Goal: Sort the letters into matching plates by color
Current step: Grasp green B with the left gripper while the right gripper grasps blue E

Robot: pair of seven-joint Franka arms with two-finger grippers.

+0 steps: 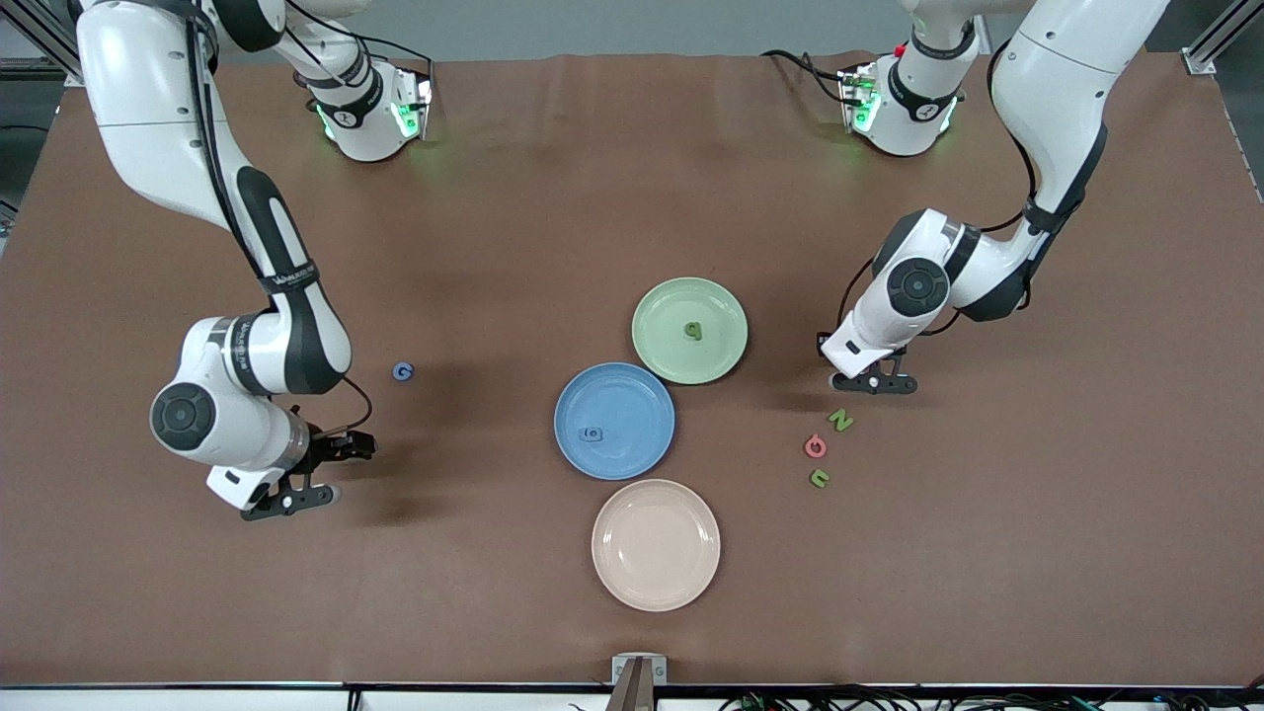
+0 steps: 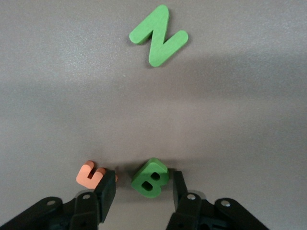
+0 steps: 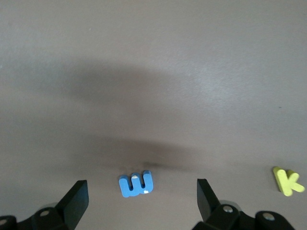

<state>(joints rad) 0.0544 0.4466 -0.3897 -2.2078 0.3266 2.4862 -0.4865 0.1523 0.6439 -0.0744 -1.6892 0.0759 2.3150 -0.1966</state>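
— Any writing?
— Just the letters: green N (image 2: 159,36) on the bench (image 1: 494,247), blue W (image 3: 136,184), yellow K (image 3: 287,181).
— The claws?
— Left claw (image 2: 143,187) stands narrowed around a green B (image 2: 150,178), low over the bench near the green plate (image 1: 689,330). Right claw (image 3: 141,196) gapes wide over the W.

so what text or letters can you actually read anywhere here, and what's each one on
"N": green foam letter lying flat on the table, left wrist view.
"B": green foam letter, tilted between the left end effector fingers.
"K": yellow foam letter on the table.
"G": blue foam letter on the table.
Blue piece at the open right end effector: reads "E" or "W" depending on turn.
Band print on the right arm: too small to read.
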